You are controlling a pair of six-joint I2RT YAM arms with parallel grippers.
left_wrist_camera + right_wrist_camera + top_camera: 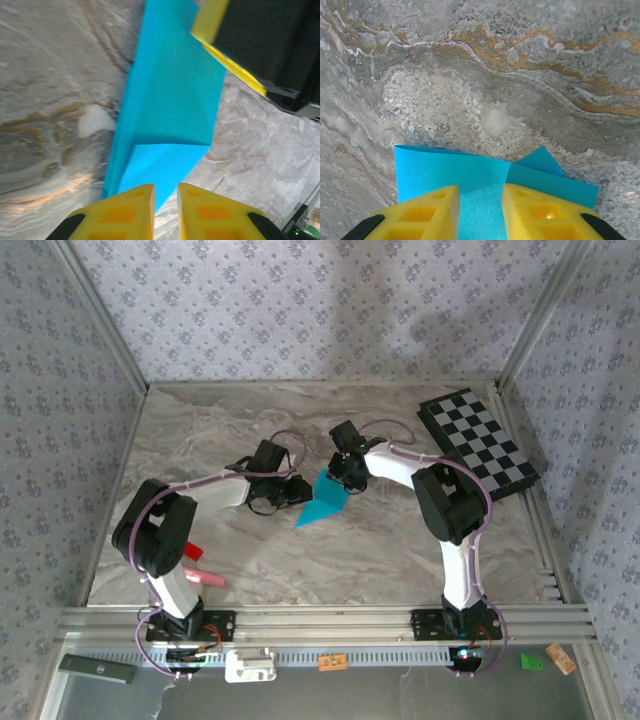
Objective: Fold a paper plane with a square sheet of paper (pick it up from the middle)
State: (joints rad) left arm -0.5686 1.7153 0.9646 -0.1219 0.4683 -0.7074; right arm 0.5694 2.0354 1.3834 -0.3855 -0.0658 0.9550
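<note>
The square sheet of paper is bright cyan and lies folded in layers on the marble table, between my two grippers. My left gripper is at its left side. In the left wrist view the yellow fingers stand a narrow gap apart, and a pointed corner of the paper reaches that gap with table showing through. My right gripper is at the paper's far right end. Its fingers stand apart over the paper, which lies flat beneath and between them. A folded flap sticks out on the right.
A black-and-white checkered board lies at the back right corner. Small red and pink objects sit by the left arm's base. Patterned walls close the table on three sides, and a metal rail runs along the near edge.
</note>
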